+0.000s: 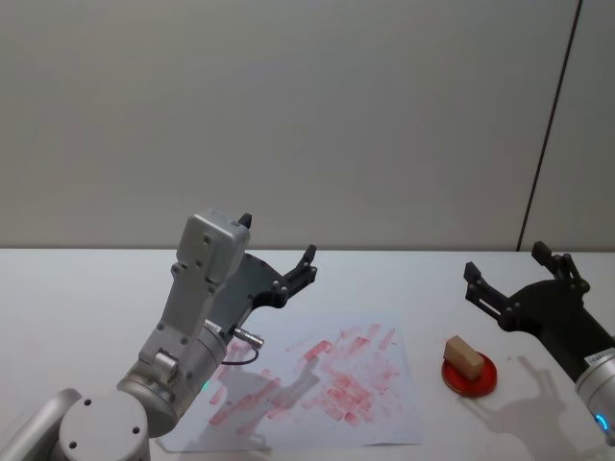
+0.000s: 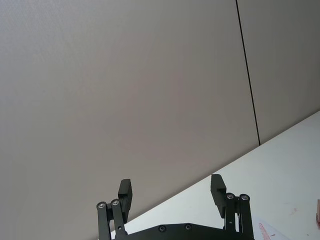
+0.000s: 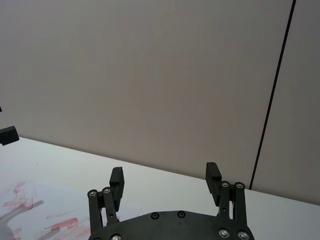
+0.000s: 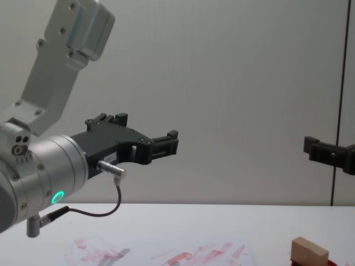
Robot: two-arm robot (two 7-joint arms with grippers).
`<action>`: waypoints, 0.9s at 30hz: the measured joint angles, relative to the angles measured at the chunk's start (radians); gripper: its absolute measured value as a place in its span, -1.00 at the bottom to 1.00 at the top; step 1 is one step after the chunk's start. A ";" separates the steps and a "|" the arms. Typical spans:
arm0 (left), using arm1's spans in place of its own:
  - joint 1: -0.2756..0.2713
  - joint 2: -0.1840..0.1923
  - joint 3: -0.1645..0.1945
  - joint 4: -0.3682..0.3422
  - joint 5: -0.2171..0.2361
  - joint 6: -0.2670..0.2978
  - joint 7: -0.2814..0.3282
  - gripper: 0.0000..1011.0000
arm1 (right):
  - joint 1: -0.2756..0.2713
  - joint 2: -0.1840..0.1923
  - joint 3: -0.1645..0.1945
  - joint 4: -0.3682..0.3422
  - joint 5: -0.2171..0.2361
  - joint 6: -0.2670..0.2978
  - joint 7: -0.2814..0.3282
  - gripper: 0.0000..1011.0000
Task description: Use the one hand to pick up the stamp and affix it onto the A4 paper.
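The stamp [image 1: 464, 354] rests on the red ink pad [image 1: 470, 375] just right of the A4 paper [image 1: 336, 394], presumably inking its face. Farther right of the paper the right pincer [image 1: 506, 264] hangs released, empty; the left pincer [image 1: 279, 240], likewise released, hovers over the paper.

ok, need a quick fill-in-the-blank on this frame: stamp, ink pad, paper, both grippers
1. The wooden stamp lies ____ the round red ink pad.
2. The ink pad sits to the robot's ____ of the paper.
3. The left gripper and the right gripper are both up in the air with jaws ____.

Missing words: on; right; open.
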 joint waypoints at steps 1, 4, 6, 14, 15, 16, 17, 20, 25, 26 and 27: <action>0.000 0.000 0.000 0.000 0.000 0.000 0.000 0.98 | 0.000 0.000 0.000 0.000 0.000 0.000 0.000 0.98; 0.000 0.000 0.000 0.000 0.000 0.000 0.000 0.98 | 0.000 0.000 0.000 0.000 0.000 0.000 0.000 0.98; 0.000 0.000 0.000 0.000 0.000 0.000 0.000 0.98 | 0.000 0.000 0.000 0.000 0.000 0.000 0.000 0.98; 0.000 0.000 0.000 0.000 0.000 0.000 0.000 0.98 | 0.000 0.000 0.000 0.000 0.000 0.000 0.000 0.98; 0.000 0.000 0.000 0.000 0.000 0.000 0.000 0.98 | 0.000 0.000 0.000 0.000 0.000 0.000 0.000 0.98; 0.000 0.000 0.000 0.000 0.000 0.000 0.000 0.98 | 0.000 0.000 0.000 0.000 0.000 0.000 0.000 0.98; 0.000 0.000 0.000 0.000 0.000 0.000 0.000 0.98 | 0.000 0.000 0.000 0.000 0.000 0.000 0.000 0.98; 0.000 0.000 0.000 0.000 0.000 0.000 0.000 0.98 | 0.001 0.000 0.000 0.001 -0.001 0.001 0.002 0.98; 0.000 0.000 0.000 0.000 0.000 0.000 0.000 0.98 | 0.004 0.003 0.001 0.010 -0.002 0.011 0.023 0.98; 0.000 0.000 0.000 0.000 0.000 0.000 0.000 0.98 | 0.005 0.004 0.002 0.013 -0.002 0.014 0.027 0.98; 0.000 0.000 0.000 0.000 0.000 0.000 0.000 0.98 | 0.007 0.006 0.002 0.018 -0.002 0.021 0.038 0.98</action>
